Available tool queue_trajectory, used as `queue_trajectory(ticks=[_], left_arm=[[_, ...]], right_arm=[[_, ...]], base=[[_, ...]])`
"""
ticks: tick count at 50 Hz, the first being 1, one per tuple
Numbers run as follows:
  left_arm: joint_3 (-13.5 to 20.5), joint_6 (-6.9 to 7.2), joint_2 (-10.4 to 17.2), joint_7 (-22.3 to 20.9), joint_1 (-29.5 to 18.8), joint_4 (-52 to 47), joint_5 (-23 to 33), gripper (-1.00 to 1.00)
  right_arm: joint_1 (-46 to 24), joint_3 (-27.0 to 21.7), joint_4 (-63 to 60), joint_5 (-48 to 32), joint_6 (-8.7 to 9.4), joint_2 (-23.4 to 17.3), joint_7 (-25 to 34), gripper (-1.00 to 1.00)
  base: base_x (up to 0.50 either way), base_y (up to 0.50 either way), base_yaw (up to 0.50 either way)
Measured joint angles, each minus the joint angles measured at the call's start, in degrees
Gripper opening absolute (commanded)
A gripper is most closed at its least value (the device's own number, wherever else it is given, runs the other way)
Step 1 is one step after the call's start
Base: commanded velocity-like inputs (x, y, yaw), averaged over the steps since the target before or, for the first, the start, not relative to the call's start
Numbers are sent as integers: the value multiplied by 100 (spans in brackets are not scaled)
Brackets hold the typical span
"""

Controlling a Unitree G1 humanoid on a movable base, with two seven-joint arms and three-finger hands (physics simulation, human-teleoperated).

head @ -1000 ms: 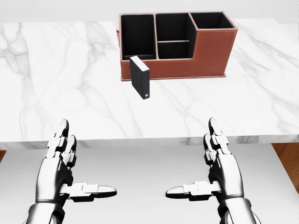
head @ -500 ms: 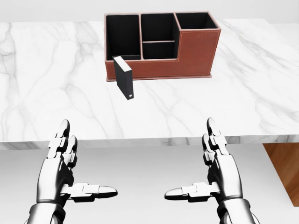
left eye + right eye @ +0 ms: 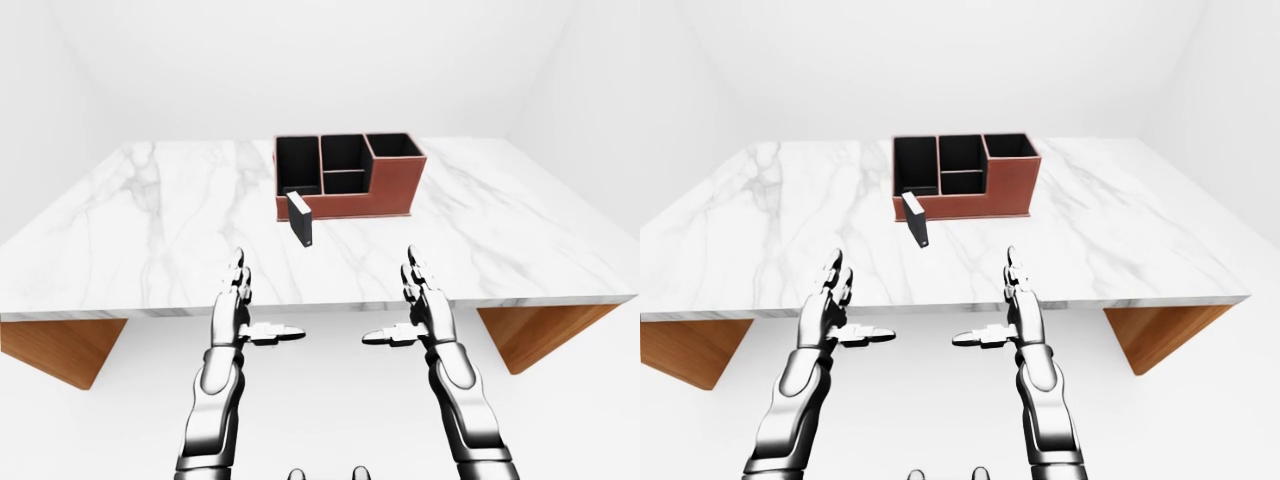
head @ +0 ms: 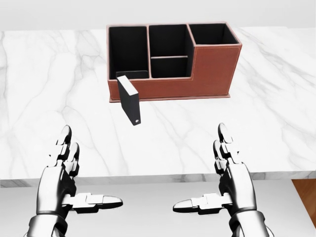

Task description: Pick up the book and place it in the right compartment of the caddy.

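Book point(image 4: 129, 99) stands on edge on the marble table point(image 4: 44, 94) just beside the caddy point(image 4: 170, 61), nearer my left hand point(image 4: 66, 180) than my right hand point(image 4: 232, 182), both splayed and empty short of the table's near edge.

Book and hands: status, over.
Left hand and right hand open, empty, at the table's near edge. Book upright on the marble by the caddy's left end, untouched. Nothing blocks the right compartment.

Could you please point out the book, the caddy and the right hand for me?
book point(image 4: 130, 101): head view, dark cover.
caddy point(image 4: 216, 69): head view, brown outer wall.
right hand point(image 4: 232, 177): head view, back of hand.
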Motion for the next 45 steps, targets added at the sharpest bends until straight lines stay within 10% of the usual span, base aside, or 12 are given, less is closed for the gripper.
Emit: queue_trajectory(ticks=[45], left_arm=[[-71,49,-57,96,322,-1391,150,100]], right_arm=[[357,95,-1223,-18,62,51,-98,100]], base=[[8,0,0]])
